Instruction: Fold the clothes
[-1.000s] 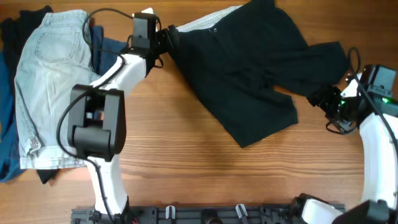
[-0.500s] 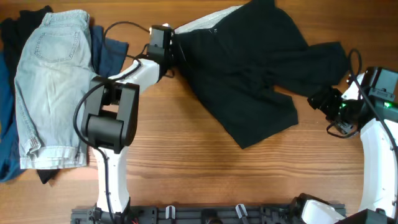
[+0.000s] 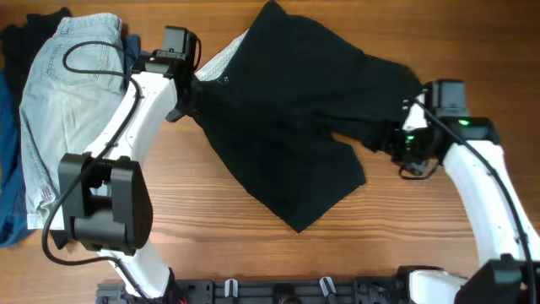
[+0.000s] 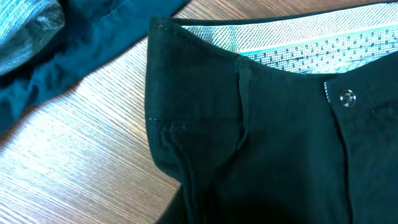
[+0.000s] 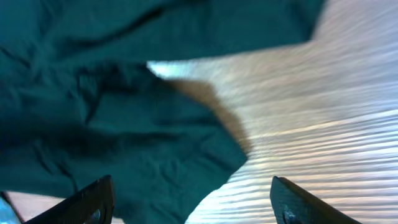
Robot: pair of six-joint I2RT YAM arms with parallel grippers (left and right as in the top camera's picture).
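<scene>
A pair of black shorts point(image 3: 287, 127) lies spread across the middle of the wooden table, with the pale inside of the waistband point(image 3: 221, 61) showing at the upper left. My left gripper point(image 3: 187, 91) is shut on the waistband corner. In the left wrist view the black shorts point(image 4: 261, 143) fill the right part of the frame, their button point(image 4: 347, 96) shows, and my fingers are hidden under the fabric. My right gripper point(image 3: 403, 139) hovers over the right leg hem. Its fingers stand wide apart above the black shorts point(image 5: 124, 112) and bare wood, so my right gripper point(image 5: 193, 211) is open and holds nothing.
Light denim shorts point(image 3: 63, 118) lie at the far left on top of dark blue garments point(image 3: 10, 127), with a black garment point(image 3: 34, 29) behind them. A fold of dark blue cloth point(image 4: 81, 56) lies close to the waistband. A metal rail point(image 3: 278, 291) runs along the front edge.
My left gripper has shut on the waistband and dragged the black shorts to the left. My right arm has moved left and inward, over the shorts' right leg, still open.
</scene>
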